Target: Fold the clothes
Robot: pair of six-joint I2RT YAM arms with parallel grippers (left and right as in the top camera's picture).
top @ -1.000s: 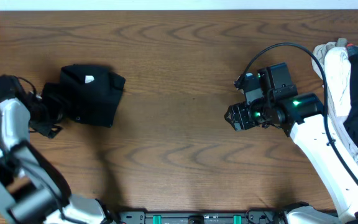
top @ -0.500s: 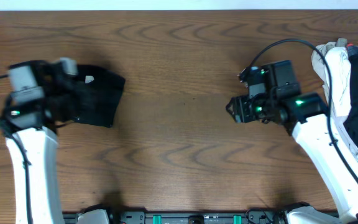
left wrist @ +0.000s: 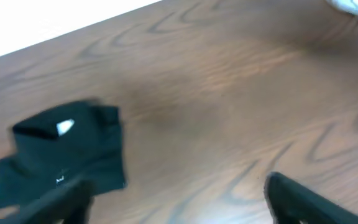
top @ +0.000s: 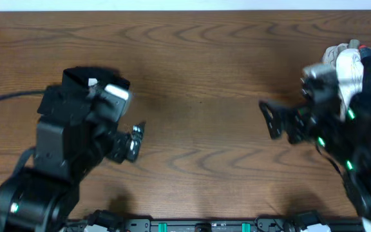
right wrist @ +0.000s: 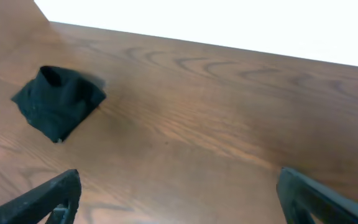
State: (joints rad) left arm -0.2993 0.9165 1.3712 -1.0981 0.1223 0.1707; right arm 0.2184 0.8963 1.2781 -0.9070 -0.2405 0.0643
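On the table (left wrist: 229, 93), the black shirt (left wrist: 61, 155) lies folded, label up.

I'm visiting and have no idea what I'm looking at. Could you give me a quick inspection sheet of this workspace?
Surface: wooden table.
Job's things: black shirt lying folded at the left; pile of garments at the right edge.
Clutter: nothing seen.
Hands: left hand open, empty; right hand open, empty.
Cables: black cable at the left edge.
Surroundings: white strip beyond the table's far side.
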